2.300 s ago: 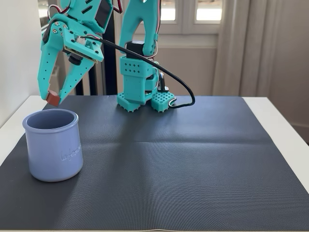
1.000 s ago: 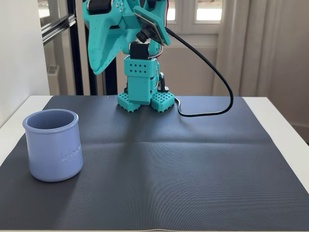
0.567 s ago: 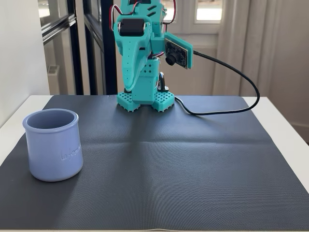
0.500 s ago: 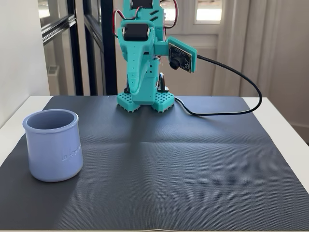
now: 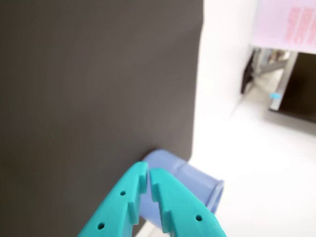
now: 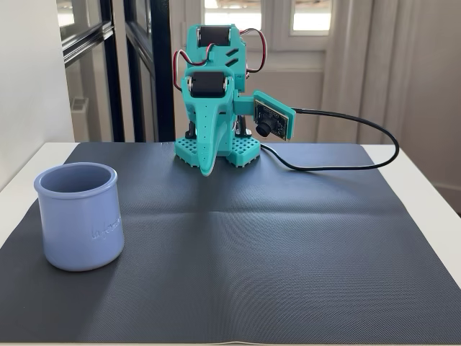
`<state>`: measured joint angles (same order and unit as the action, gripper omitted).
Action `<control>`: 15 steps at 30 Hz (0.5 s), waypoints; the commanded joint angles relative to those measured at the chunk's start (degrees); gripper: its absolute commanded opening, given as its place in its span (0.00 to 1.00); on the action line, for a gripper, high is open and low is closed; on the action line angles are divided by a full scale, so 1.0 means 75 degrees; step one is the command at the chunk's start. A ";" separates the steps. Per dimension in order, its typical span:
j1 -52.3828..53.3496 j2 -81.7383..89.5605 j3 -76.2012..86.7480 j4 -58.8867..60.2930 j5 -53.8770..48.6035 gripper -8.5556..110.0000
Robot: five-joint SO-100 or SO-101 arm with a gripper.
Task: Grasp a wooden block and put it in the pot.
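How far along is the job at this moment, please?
Probably finished. The end effector is shut and empty, folded down near the arm's base, away from the pot. No block shows on the mat, so it is likely inside the pot, though neither view shows the pot's inside. Nothing is in hand.

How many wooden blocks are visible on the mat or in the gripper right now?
0. None lies on the dark mat, and the gripper, folded down by the arm's base, holds none. One could be hidden inside the blue pot, whose interior neither view shows.
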<state>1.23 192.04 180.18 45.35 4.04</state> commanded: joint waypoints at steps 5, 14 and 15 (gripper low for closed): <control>-0.0105 0.0328 -0.0012 0.0633 -0.0469 0.08; -0.0105 0.0340 -0.0012 0.0750 -0.0492 0.08; -0.0117 0.0340 -0.0012 0.0750 -0.0492 0.08</control>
<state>0.79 194.24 180.26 50.89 0.53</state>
